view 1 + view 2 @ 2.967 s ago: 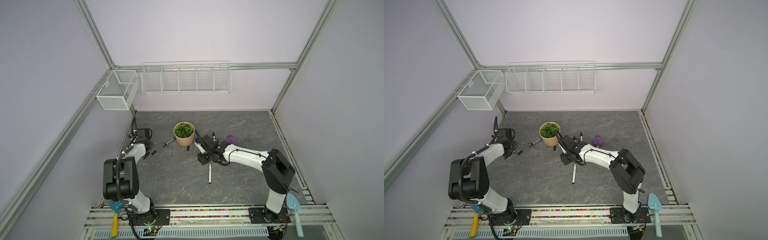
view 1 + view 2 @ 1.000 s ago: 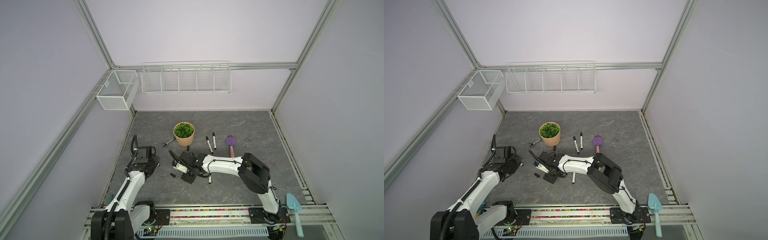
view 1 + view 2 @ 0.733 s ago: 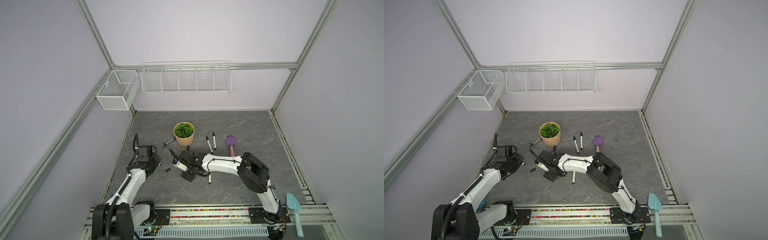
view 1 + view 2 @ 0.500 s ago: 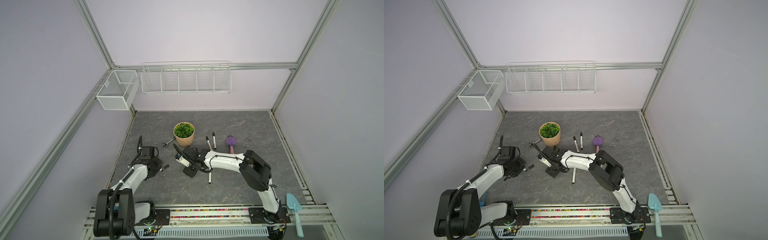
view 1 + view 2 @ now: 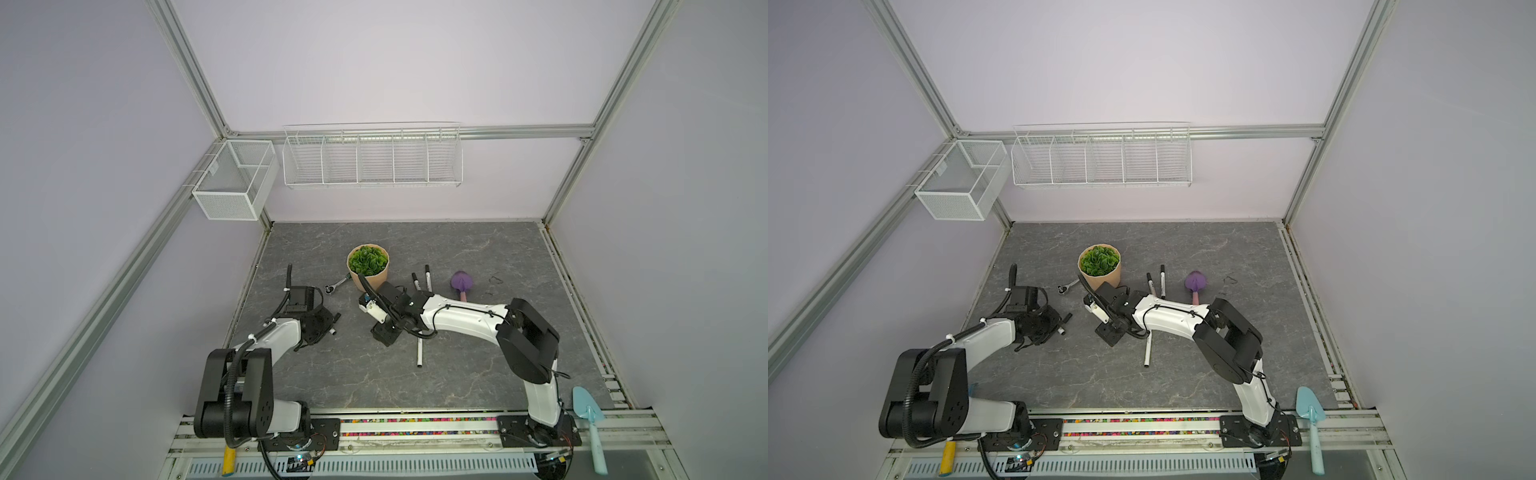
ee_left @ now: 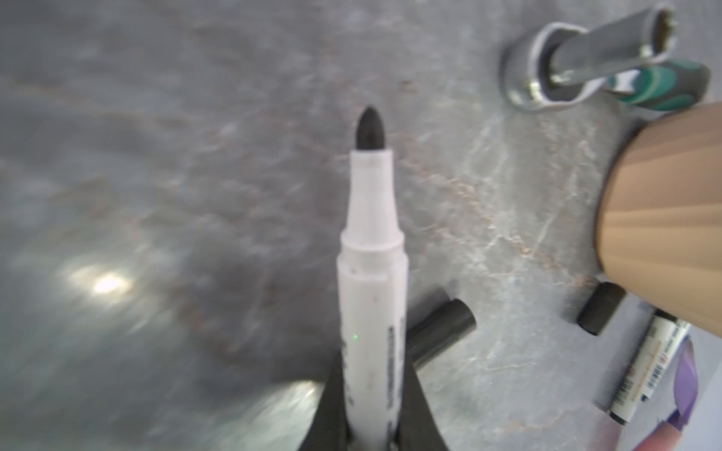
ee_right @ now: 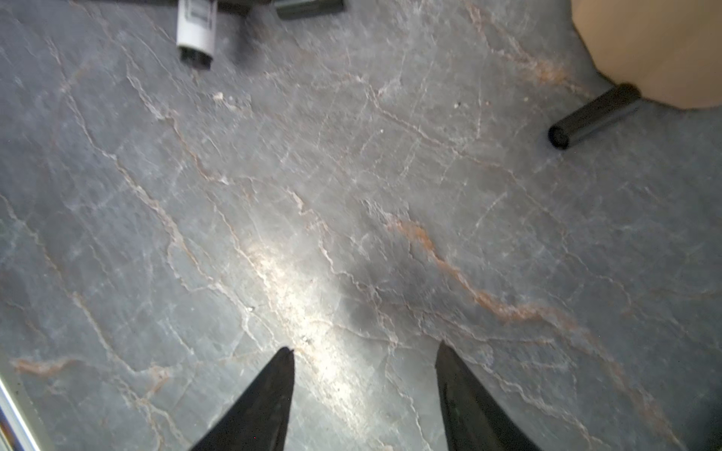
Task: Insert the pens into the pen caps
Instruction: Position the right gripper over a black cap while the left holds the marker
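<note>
Your left arm has swung in toward the middle, its left claw (image 6: 371, 367) clamped on a pen (image 6: 371, 250), nib leading. Your right claw (image 7: 364, 347) hangs spread and empty over bare worktop (image 7: 351, 195). A cap (image 7: 594, 115) lies ahead of it, off to one side, just beside the pot (image 7: 656, 47), long axis slanted, mouth turned toward that claw, which looks the nearer.

Four pens (image 5: 419, 353) (image 5: 416, 282) (image 5: 428, 278) (image 6: 371, 273), two loose caps (image 6: 441, 330) (image 6: 599, 308), one potted plant (image 5: 369, 266), one wrench (image 5: 336, 286), one scoop (image 5: 462, 284), two wire baskets (image 5: 232, 187) (image 5: 372, 162), two trowels (image 5: 588, 415).
</note>
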Robot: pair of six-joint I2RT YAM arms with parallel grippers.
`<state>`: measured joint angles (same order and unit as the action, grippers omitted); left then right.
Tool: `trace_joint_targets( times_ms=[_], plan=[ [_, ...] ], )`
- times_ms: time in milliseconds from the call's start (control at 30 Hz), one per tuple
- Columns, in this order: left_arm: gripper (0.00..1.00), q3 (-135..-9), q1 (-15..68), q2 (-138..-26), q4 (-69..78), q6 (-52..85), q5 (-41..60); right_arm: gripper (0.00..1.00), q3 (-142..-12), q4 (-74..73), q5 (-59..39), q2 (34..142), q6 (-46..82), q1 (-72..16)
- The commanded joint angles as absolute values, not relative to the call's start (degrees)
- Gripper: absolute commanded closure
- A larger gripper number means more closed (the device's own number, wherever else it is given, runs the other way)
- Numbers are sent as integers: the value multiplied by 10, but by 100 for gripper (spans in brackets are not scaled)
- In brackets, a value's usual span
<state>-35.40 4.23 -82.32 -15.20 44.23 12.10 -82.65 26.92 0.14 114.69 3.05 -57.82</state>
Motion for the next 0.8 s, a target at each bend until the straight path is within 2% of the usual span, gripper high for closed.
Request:
trace_joint_targets(
  times_ms=[0, 167, 333, 500, 767],
  plan=[
    [100, -369, 52, -870, -186, 395, 135, 39, -814, 262, -4, 1119, 42, -574],
    [100, -382, 56, -850, -196, 394, 151, 39, -843, 276, -3, 1131, 31, -574],
    [100, -380, 56, -756, -243, 443, 42, 39, -912, 300, -16, 1172, 12, -574],
    [100, -370, 55, -691, -257, 488, -1, 38, -1054, 388, -29, 1271, -28, -572],
    [100, -360, 46, -659, -265, 505, -10, 37, -1265, 501, -22, 1425, -55, -564]
  ],
)
